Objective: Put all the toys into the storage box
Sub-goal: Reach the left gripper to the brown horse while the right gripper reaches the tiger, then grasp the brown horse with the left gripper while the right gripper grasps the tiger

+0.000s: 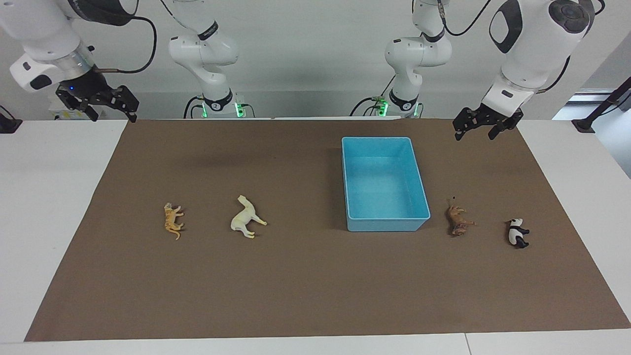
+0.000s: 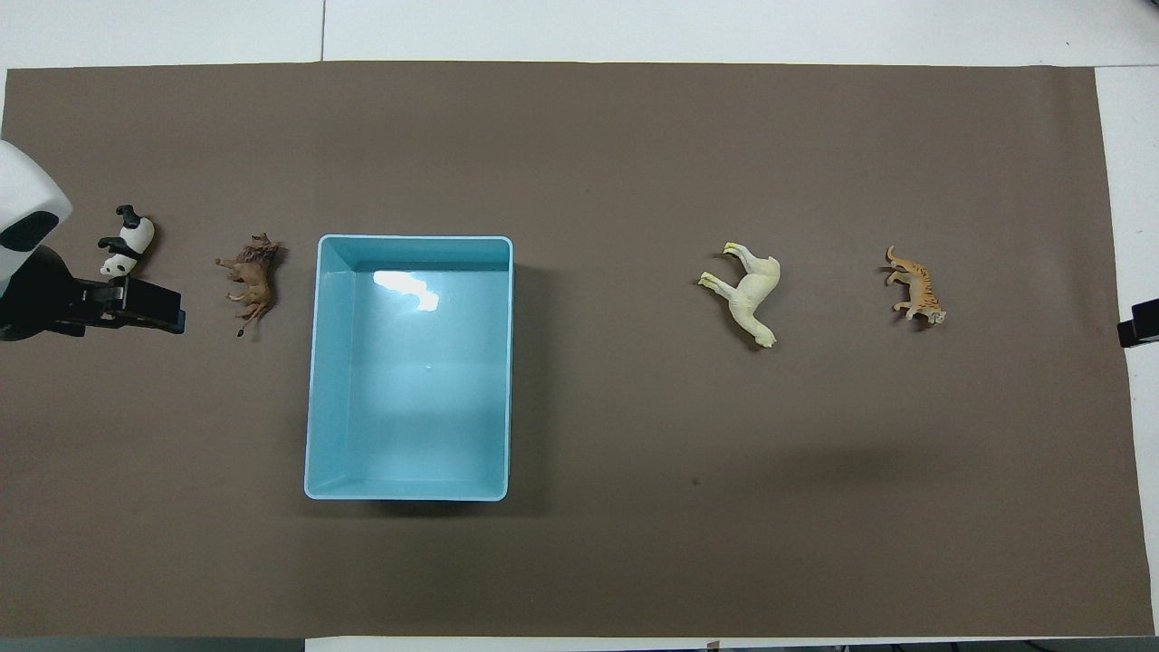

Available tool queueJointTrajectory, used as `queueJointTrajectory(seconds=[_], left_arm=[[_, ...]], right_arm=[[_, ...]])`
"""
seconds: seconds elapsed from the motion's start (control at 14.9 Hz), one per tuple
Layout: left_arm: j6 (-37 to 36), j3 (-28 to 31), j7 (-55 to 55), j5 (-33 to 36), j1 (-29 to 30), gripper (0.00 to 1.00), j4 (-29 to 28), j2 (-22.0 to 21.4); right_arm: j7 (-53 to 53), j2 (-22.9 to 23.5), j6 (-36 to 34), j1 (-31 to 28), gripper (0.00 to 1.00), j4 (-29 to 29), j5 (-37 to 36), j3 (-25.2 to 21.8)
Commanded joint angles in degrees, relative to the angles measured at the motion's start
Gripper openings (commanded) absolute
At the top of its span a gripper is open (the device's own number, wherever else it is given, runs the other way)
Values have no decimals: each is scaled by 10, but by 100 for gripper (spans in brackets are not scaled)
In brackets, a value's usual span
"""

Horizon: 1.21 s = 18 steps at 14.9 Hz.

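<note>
White table (image 1: 59, 207), brown mat (image 1: 305, 276), pale grey wall (image 1: 305, 59)

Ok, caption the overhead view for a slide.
Empty storage box; lion, panda, horse, tiger lie outside.

The storage box (image 2: 409, 367) sits on the brown mat (image 2: 634, 543) with nothing in it; the lion (image 2: 251, 278) lies just beside it and the panda (image 2: 129, 239) lies toward the left arm's end; the left gripper (image 2: 145, 306) hangs by the panda; the horse (image 2: 750, 292) and tiger (image 2: 915, 286) lie toward the right arm's end; the right gripper (image 2: 1139, 323) barely shows at the mat's edge.
</note>
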Motion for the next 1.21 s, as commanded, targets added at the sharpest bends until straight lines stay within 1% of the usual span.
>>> queueJointTrajectory(seconds=[0.0,0.07,0.13,0.27,0.34,0.4,0.54,0.6,0.67,0.74,0.87,1.01,1.14], left_arm=[[-4,1,-1,-6,2,100,-7,-12],[3,2,-3,-3,3,100,-11,-12],[31,2,-6,-3,11,100,-16,-13],[138,1,4,-3,30,100,-77,-17],[195,2,4,-3,31,100,-103,-9],[242,2,5,-3,33,100,-114,22],[323,2,19,-3,34,100,-117,87],[362,2,25,-3,34,100,-118,120],[400,3,25,-2,34,100,-123,141],[442,3,25,-2,35,100,-142,151],[499,3,23,-2,44,100,-166,178],[527,4,20,-1,39,100,-167,206],[540,3,21,19,38,100,-167,216]], right_arm=[[-12,-1,74,1,100,-76,2,3],[-15,16,99,1,100,-80,3,3],[-31,44,126,1,100,-85,10,3],[-69,99,178,-4,100,-87,43,3],[-87,119,216,-3,100,-97,56,3],[-99,130,262,1,100,-115,61,3],[-121,139,340,2,100,-159,61,4],[-138,149,375,7,100,-174,62,3],[-148,161,394,11,100,-177,62,3],[-149,174,403,16,100,-176,62,3],[-153,196,428,18,100,-176,62,3],[-164,217,450,18,100,-177,62,3],[-165,224,459,18,100,-180,62,3]])
